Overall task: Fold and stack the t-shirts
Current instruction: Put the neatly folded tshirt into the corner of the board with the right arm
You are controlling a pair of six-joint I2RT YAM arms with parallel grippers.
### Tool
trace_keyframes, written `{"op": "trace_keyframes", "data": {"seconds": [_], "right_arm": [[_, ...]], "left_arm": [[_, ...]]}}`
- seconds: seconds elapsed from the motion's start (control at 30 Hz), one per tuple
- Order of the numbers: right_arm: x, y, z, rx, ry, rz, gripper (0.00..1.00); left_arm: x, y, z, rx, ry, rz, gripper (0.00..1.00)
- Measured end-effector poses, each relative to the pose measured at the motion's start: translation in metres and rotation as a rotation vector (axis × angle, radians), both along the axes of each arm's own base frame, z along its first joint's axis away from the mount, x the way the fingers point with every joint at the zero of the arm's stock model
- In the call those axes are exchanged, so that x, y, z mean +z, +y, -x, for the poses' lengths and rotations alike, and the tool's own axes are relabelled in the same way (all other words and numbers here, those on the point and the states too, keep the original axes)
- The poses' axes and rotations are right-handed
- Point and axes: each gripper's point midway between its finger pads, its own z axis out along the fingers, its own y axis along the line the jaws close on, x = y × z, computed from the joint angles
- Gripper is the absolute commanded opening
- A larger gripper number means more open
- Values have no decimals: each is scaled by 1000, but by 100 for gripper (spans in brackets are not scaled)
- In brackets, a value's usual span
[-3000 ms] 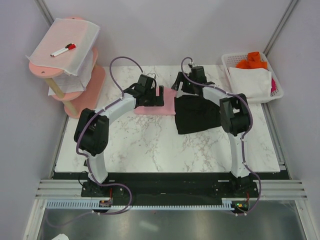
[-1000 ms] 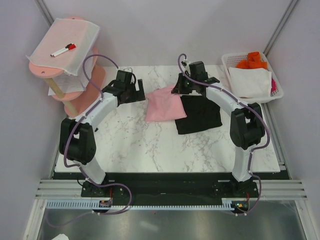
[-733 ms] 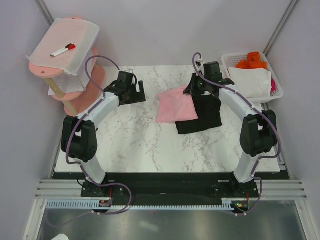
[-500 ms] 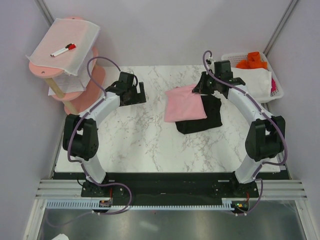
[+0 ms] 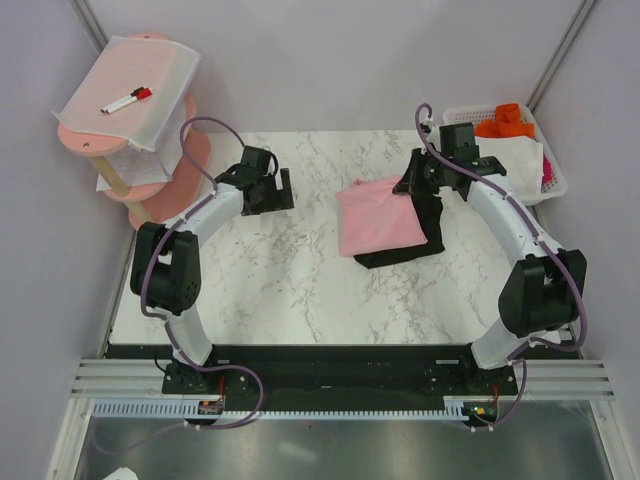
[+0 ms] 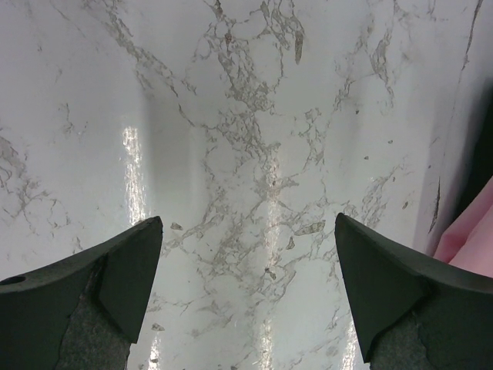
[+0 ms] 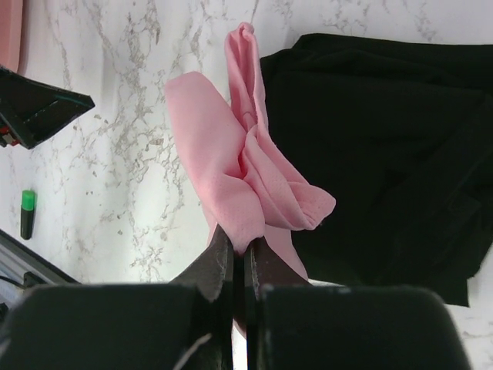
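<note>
Pink t-shirt (image 5: 380, 218), hanging from the right hand, above black t-shirt (image 5: 432, 232)

White-marbled table (image 5: 300, 290) between pale lilac walls (image 5: 330, 60), pink tiered shelf (image 5: 188, 172) left, white basket (image 5: 556, 182) right.

Much of the black t-shirt (image 5: 430, 228) under the pink t-shirt (image 5: 380, 220); pink corner unseen inside the right hand (image 7: 239, 248).
</note>
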Motion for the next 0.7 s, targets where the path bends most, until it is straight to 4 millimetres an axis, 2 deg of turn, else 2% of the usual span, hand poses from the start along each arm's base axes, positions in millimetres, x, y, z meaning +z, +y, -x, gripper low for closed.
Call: {"op": "trace_keyframes", "data": {"seconds": [0.13,0.27,0.4,0.57,0.7], "right_arm": [[4,-22,-1,-48,-4,21,2],[-8,-54,-6,-127,36,52,4],[-41,-76,-15,-183,114,91,5],[-93,-81,-18,-183,238,118,9],[-105,-86,-19,-201,258,150,10]], "left_arm": [[-5,-2,1,-8,14,7,99],[-6,-3,1,-11,17,11,99],[-5,-4,0,-13,16,14,99],[-5,-8,-1,-24,19,28,100],[-8,-16,1,-45,26,37,100]]}}
